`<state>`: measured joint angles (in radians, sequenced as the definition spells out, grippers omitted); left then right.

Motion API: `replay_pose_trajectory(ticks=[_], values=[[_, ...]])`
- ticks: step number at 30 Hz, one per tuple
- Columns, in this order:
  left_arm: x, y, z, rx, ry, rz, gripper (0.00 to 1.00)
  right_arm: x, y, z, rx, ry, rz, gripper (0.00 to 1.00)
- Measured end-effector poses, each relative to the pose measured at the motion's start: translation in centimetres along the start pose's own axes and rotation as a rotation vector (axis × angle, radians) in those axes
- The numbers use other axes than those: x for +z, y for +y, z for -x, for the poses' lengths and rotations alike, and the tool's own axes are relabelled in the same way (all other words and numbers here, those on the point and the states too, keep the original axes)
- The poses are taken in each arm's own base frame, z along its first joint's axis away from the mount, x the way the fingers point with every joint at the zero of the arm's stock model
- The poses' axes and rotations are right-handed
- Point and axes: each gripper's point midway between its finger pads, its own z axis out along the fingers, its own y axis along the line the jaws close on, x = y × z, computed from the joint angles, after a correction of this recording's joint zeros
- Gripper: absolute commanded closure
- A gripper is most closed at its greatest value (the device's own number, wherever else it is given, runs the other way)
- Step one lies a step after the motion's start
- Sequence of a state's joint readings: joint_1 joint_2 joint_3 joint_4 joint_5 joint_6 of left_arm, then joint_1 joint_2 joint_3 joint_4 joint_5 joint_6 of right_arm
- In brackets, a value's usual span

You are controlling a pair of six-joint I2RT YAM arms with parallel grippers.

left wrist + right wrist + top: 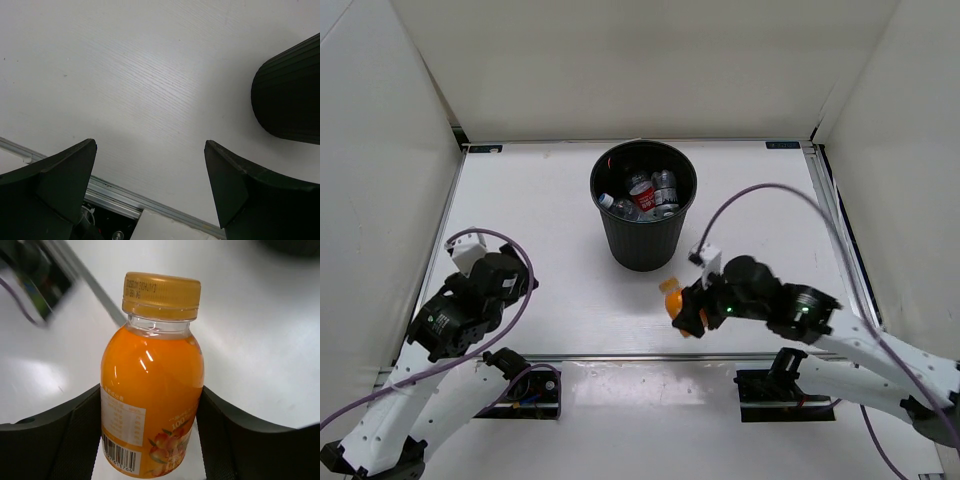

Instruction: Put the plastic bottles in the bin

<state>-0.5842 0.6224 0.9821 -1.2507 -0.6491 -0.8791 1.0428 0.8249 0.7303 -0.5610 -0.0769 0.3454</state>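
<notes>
Seemingly right gripper point(150, 405) clamps orange bottle point(152, 360); bin point(643, 240) nearby.

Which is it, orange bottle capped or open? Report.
Capped. In the right wrist view the orange bottle has its cap seated squarely over the neck, and juice fills it to the shoulder.

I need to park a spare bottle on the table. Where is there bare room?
Bare table lies left of the bin, out to the left gripper, and right of the bin toward the right rail, beneath the arcing purple cable. A narrow strip runs behind the bin. Crowded: in front of the bin, where the right gripper grips the orange bottle.
</notes>
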Motion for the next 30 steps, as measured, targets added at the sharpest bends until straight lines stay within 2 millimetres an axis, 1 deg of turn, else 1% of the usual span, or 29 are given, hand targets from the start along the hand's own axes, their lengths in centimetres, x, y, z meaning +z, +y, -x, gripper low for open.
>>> replay_pose_trajectory(ticks=[2,4,5,6,7,8,9,10,11,12,13,14,15,16,18,19,20,21,22,24,25,28,29,30], values=[[0.0,-0.1,0.1,-0.008,-0.004,-0.004,0.00,-3.0,1.3,4.4,-0.012,-0.150,0.007,0.77],[0.0,-0.3,0.2,-0.014,-0.009,-0.010,0.00,-6.3,1.9,9.9,-0.032,-0.301,-0.036,0.77],[0.0,-0.5,0.3,-0.017,-0.012,-0.014,0.00,-7.6,2.0,12.5,-0.046,-0.361,-0.059,0.73],[0.1,-0.6,0.4,-0.019,-0.015,-0.017,0.00,-8.9,2.1,15.7,-0.068,-0.424,-0.092,0.71],[0.1,-0.7,0.5,-0.021,-0.017,-0.019,0.00,-9.7,2.0,18.6,-0.082,-0.464,-0.128,0.67],[0.2,-0.9,0.6,-0.023,-0.019,-0.022,0.00,-10.1,1.6,21.3,-0.092,-0.502,-0.163,0.56],[0.3,-1.1,0.7,-0.025,-0.021,-0.024,0.00,-9.9,1.2,24.0,-0.101,-0.524,-0.197,0.51],[0.4,-1.3,0.7,-0.022,-0.021,-0.025,0.00,-9.4,0.5,26.3,-0.104,-0.537,-0.229,0.48],[0.5,-1.5,0.7,-0.018,-0.019,-0.025,0.00,-8.8,-0.2,28.3,-0.106,-0.539,-0.251,0.43],[0.7,-1.7,0.7,-0.015,-0.016,-0.023,0.00,-7.6,-1.0,29.7,-0.105,-0.526,-0.262,0.41],[0.8,-1.8,0.6,-0.006,-0.012,-0.020,0.00,-6.2,-1.9,30.9,-0.101,-0.507,-0.265,0.35],[0.9,-1.9,0.6,0.002,-0.006,-0.017,0.00,-4.8,-2.9,31.6,-0.091,-0.473,-0.265,0.28],[1.0,-2.1,0.6,0.010,-0.002,-0.013,0.00,-3.5,-3.9,32.0,-0.079,-0.441,-0.267,0.03],[1.0,-2.3,0.7,0.015,-0.001,-0.013,0.00,-2.2,-4.8,32.1,-0.058,-0.408,-0.263,0.00],[1.0,-2.6,1.0,0.017,-0.001,-0.016,0.00,-0.5,-6.4,31.4,-0.014,-0.335,-0.275,0.00],[1.0,-2.8,1.2,0.015,-0.002,-0.018,0.00,-0.3,-6.7,31.0,0.000,-0.315,-0.281,0.00],[0.9,-2.8,1.3,0.014,-0.004,-0.020,0.00,-0.3,-6.8,30.4,0.023,-0.294,-0.288,0.03],[0.8,-3.0,1.5,0.011,-0.009,-0.027,0.00,-0.8,-6.9,30.1,0.040,-0.293,-0.299,0.00],[0.7,-3.1,1.7,0.005,-0.016,-0.036,0.00,-1.6,-6.9,30.1,0.059,-0.302,-0.309,0.00],[0.5,-3.3,2.0,-0.002,-0.028,-0.051,0.00,-4.1,-6.7,30.2,0.089,-0.341,-0.319,0.00],[0.5,-3.4,2.2,-0.005,-0.032,-0.057,0.00,-5.8,-6.7,30.4,0.106,-0.367,-0.318,0.00],[0.5,-3.5,2.4,-0.004,-0.041,-0.064,0.00,-10.8,-7.9,31.1,0.192,-0.451,-0.359,0.00],[0.5,-3.6,2.5,0.000,-0.046,-0.065,0.00,-12.2,-8.6,31.1,0.229,-0.474,-0.379,0.00],[0.6,-3.6,2.6,0.003,-0.050,-0.062,0.00,-13.0,-9.1,30.8,0.260,-0.484,-0.401,0.00]])
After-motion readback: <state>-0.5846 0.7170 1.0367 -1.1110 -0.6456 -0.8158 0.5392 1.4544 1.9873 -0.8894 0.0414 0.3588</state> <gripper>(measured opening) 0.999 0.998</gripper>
